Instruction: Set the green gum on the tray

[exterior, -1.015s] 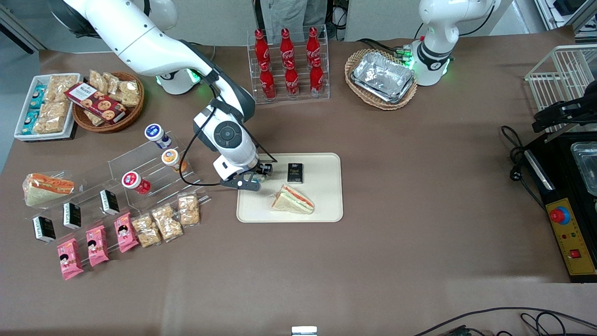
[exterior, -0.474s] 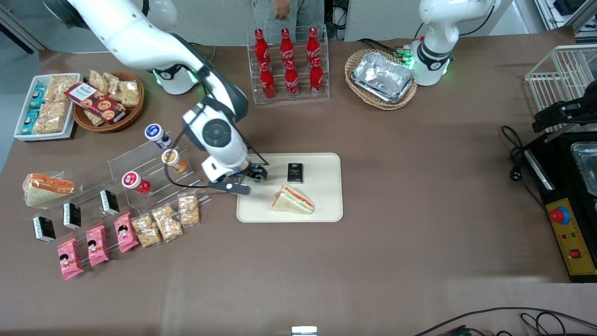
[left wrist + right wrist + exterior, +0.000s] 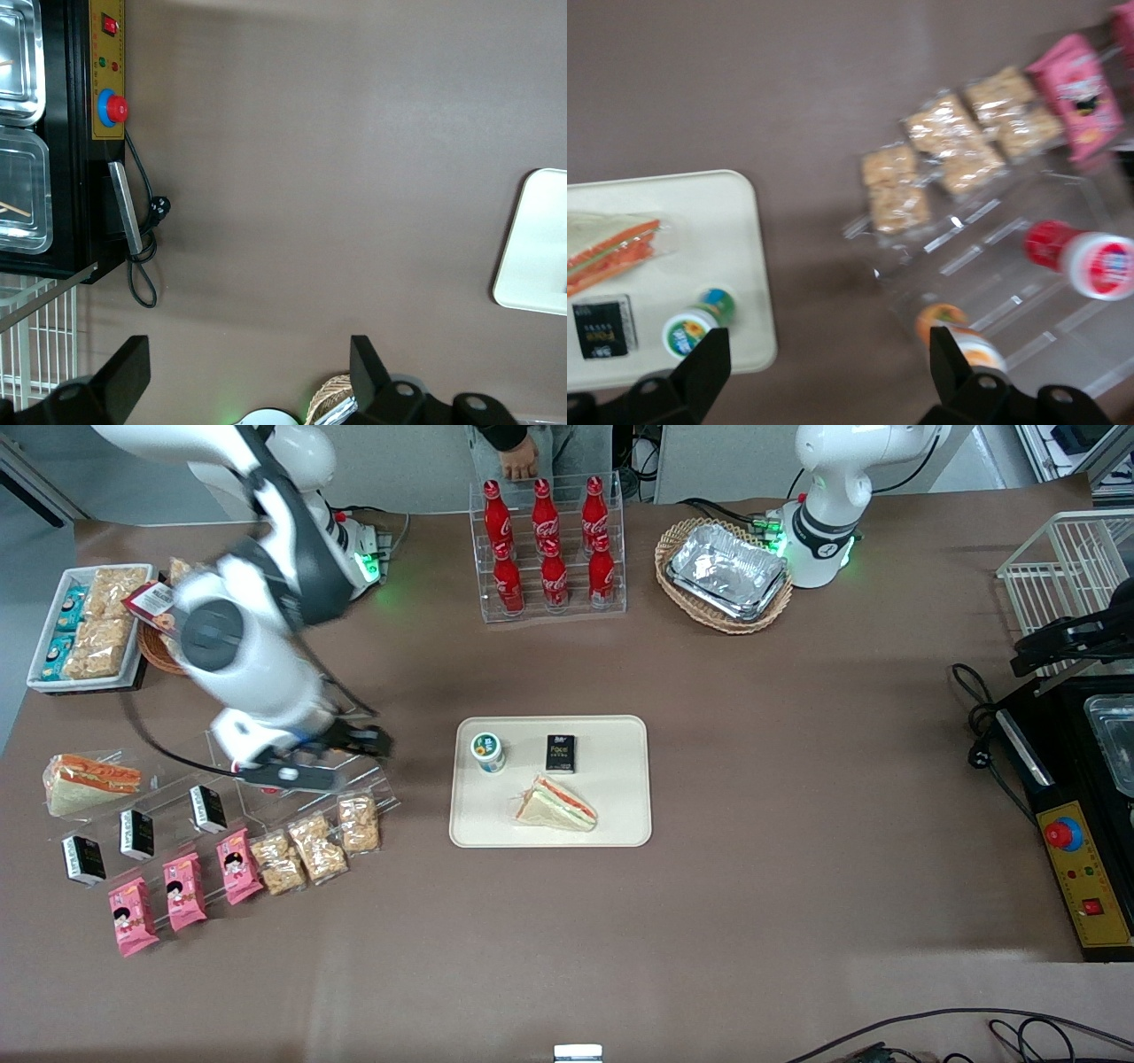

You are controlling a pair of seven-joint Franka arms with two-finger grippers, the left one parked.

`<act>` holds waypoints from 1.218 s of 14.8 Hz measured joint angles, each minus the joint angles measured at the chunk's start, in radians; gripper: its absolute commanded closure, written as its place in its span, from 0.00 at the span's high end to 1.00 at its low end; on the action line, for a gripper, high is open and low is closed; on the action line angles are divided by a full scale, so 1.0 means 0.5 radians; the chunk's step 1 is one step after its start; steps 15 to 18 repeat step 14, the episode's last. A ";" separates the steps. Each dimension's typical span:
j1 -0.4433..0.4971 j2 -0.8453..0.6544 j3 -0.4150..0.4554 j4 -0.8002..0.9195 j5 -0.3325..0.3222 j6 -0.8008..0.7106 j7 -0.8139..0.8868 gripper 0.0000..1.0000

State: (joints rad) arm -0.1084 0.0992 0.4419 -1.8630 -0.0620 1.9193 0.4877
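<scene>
The green gum [image 3: 486, 750], a small white bottle with a green-rimmed lid, stands upright on the cream tray [image 3: 620, 779], in the tray corner nearest the working arm. It also shows in the right wrist view [image 3: 691, 329], on the tray [image 3: 700, 221]. My gripper [image 3: 372, 741] is open and empty. It hovers above the clear stepped rack [image 3: 354, 784], well away from the tray toward the working arm's end of the table. In the right wrist view the gripper [image 3: 828, 372] has its jaws spread wide.
A black packet [image 3: 560, 752] and a sandwich [image 3: 556, 803] also lie on the tray. The rack holds an orange-lidded bottle [image 3: 957, 332] and a red-lidded bottle [image 3: 1090, 261]. Snack packets [image 3: 314, 841] lie in front of it. A cola bottle rack [image 3: 547, 545] stands farther from the camera.
The gripper let go of the green gum on the tray, opened, and swung away toward the working arm's end, over the clear rack. The gum stays standing on the tray.
</scene>
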 measured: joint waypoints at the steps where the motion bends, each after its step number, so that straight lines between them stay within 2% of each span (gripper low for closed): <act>1: -0.051 -0.053 -0.024 0.056 0.018 -0.126 -0.082 1.00; 3: -0.112 -0.134 -0.135 0.178 0.087 -0.344 -0.250 1.00; 5: -0.116 -0.197 -0.322 0.284 0.110 -0.507 -0.503 1.00; 7: -0.119 -0.237 -0.517 0.357 0.117 -0.591 -0.804 1.00; 10: -0.121 -0.259 -0.737 0.411 0.121 -0.613 -1.041 1.00; 12: -0.099 -0.262 -0.831 0.427 0.122 -0.624 -1.129 1.00; 14: -0.002 -0.268 -0.950 0.431 0.122 -0.629 -1.162 1.00; 18: -0.002 -0.268 -0.950 0.431 0.122 -0.629 -1.162 1.00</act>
